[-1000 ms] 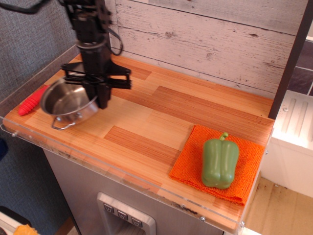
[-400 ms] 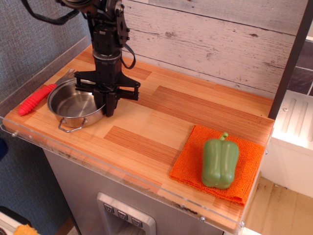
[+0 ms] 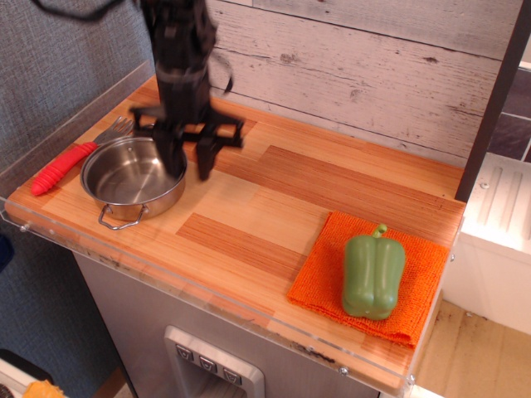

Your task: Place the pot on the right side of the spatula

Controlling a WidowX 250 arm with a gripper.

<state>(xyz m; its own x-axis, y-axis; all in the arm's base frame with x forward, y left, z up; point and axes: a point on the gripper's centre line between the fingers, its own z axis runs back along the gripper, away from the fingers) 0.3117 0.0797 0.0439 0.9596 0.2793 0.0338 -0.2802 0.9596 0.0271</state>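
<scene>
The shiny steel pot [image 3: 133, 180] sits on the wooden counter near the left front, with a wire loop handle toward the front edge. The spatula [image 3: 73, 156], with a red ribbed handle and silver tines, lies just left of the pot, its tines by the pot's back rim. My gripper [image 3: 190, 166] hangs just above the pot's right rim, its two fingers spread apart and holding nothing. The arm rises from it toward the top of the view.
A green bell pepper [image 3: 372, 274] rests on an orange cloth [image 3: 332, 269] at the front right. A whitewashed plank wall [image 3: 357, 66] backs the counter. A clear raised lip [image 3: 50, 145] runs along the front edge.
The pot moved slightly right and was set down beside the spatula. My gripper opened, let go of the rim and shifted a little.
</scene>
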